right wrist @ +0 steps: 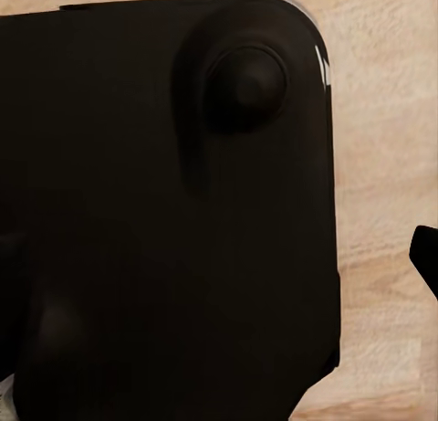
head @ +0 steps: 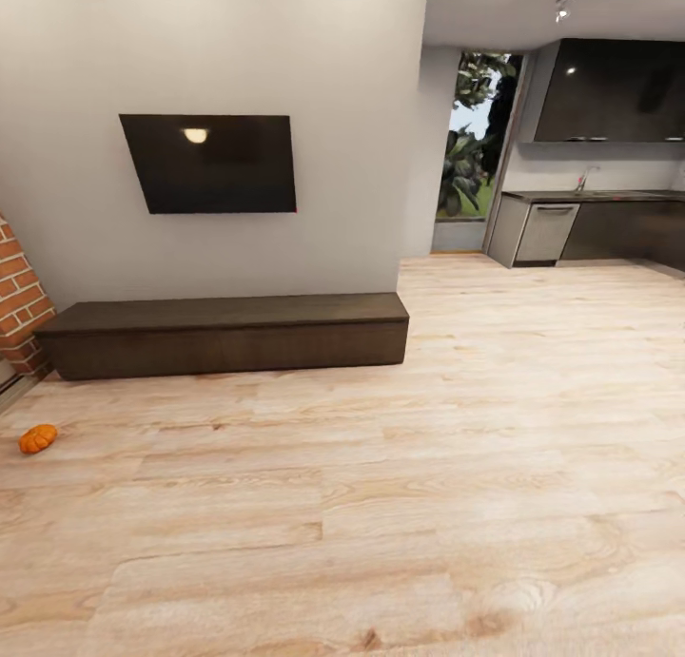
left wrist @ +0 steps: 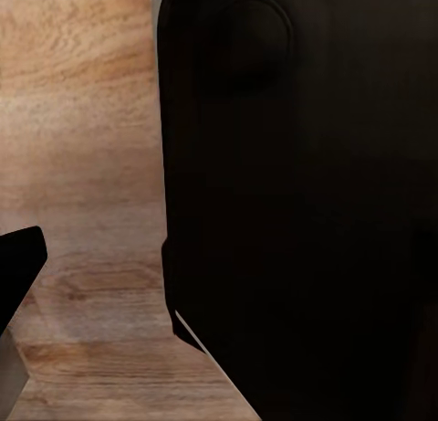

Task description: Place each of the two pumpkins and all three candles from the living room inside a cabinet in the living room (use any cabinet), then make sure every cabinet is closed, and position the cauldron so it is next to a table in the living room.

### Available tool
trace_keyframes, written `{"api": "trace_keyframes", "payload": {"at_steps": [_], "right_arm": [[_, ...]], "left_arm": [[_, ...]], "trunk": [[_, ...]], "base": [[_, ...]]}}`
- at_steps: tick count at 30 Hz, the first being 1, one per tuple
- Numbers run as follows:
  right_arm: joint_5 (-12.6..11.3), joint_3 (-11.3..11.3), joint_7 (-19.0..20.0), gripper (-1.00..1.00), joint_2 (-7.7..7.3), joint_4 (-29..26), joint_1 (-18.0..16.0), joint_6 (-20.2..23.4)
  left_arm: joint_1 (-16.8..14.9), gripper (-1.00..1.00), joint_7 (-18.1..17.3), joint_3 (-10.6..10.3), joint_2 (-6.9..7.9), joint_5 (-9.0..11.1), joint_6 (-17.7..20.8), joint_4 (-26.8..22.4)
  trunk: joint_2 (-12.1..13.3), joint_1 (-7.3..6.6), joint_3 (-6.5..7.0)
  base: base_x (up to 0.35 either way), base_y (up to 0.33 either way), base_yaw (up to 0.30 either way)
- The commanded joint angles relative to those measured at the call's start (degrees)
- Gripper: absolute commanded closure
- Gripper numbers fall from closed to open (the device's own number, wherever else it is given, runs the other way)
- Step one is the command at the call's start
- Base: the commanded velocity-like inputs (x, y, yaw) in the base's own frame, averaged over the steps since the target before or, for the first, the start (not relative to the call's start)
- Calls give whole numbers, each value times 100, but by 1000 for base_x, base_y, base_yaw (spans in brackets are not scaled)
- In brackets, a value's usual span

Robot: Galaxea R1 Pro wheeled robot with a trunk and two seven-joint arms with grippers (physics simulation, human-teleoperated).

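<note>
The head view looks across the living room floor. A small orange ribbed pumpkin (head: pixel 38 438) lies on the wood floor at the far left, in front of the low dark-brown cabinet (head: pixel 228 334). The cabinet runs along the white wall with its plain fronts flush and closed. In the left wrist view one black fingertip (left wrist: pixel 20 270) of my left gripper (left wrist: pixel 219 293) sits at the frame's edge over bare floor. My right gripper (right wrist: pixel 219 257) likewise shows one fingertip (right wrist: pixel 425 257) at the edge. Both hold nothing and hang beside the robot's dark body. Candles, cauldron and table are out of view.
A black television (head: pixel 214 163) hangs on the wall above the cabinet. A brick column (head: pixel 19 296) stands at the cabinet's left end. Dark kitchen counter units (head: pixel 590 224) and a glass door (head: pixel 471 144) lie at the back right, beyond open wood floor (head: pixel 428 505).
</note>
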Motion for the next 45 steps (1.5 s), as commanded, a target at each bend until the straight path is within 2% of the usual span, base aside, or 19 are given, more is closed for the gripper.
{"api": "trace_keyframes", "payload": {"at_steps": [1,4,7,9,11,13,15,16,17,18,21,23,25,28,32,37,45], "right_arm": [[-63,6,34,-100,0,-4,-2,-44],[-66,13,26,-100,1,-21,-2,-76],[-77,10,20,-100,27,-37,-2,-85],[-79,10,18,-100,32,-62,-2,-66],[-81,10,7,-100,34,-321,-2,-34],[-86,3,-23,-100,34,-866,-4,73],[-82,-3,-89,-100,33,-1370,-20,320],[-82,-4,-184,-100,31,-1721,-59,598],[-82,-6,-399,-100,28,-2239,-180,1127],[-82,-7,-484,-100,28,-2389,-238,1301],[-75,-4,-936,-100,33,-2906,-725,2021],[-56,2,-1080,-100,34,-2966,-1025,2169],[-41,12,-1195,-100,35,-2795,-1490,2241],[-7,30,-1234,-100,41,-2646,-1657,2273],[3,45,-1242,-100,37,-2583,-1706,2255],[14,68,-1325,-100,54,-2648,-1716,2239],[47,92,-1421,-100,153,-2649,-1718,1977]], "left_arm": [[1,-100,-8,12,2,19,4,-9],[-3,-100,-12,42,-58,37,9,-13],[-5,-100,-13,53,-238,44,0,-10],[-5,-100,-3,59,-305,53,-3,-7],[-12,-100,45,46,-333,49,-3,-18],[-86,-100,114,38,-293,56,38,-203],[-175,-100,219,40,-247,90,78,-489],[-277,-100,333,41,-216,134,111,-688],[-476,-100,558,42,-175,235,183,-954],[-557,-100,642,42,-166,274,217,-1029],[-1088,-100,1002,43,-136,431,391,-1262],[-1349,-100,1077,43,-120,467,428,-1300],[-1774,-100,1140,49,-98,502,451,-1338],[-2128,-100,1158,45,-77,639,455,-1349],[-2257,-100,1159,50,24,814,404,-1349],[-2266,-100,1149,60,156,876,232,-1316],[-2240,-100,1146,33,171,892,-152,-1238]], "trunk": [[-2,0,-4],[-2,0,-4],[-2,0,-4],[-2,0,-4],[-2,0,-4],[-2,0,-4],[-2,0,-4],[-2,0,-4],[-2,0,-4],[-2,0,-4],[-2,0,-4],[-2,0,-4],[-2,0,-4],[-2,0,-4],[-2,0,-4],[-2,0,-4],[-2,0,-4]], "base": [[0,0,-4],[0,0,-2],[0,0,0],[0,0,0],[0,0,0],[0,0,0],[0,0,0],[0,0,0],[0,0,0],[0,0,0],[0,0,0],[0,0,0],[0,0,0],[0,0,0],[0,0,0],[0,0,0],[0,0,7]]}}
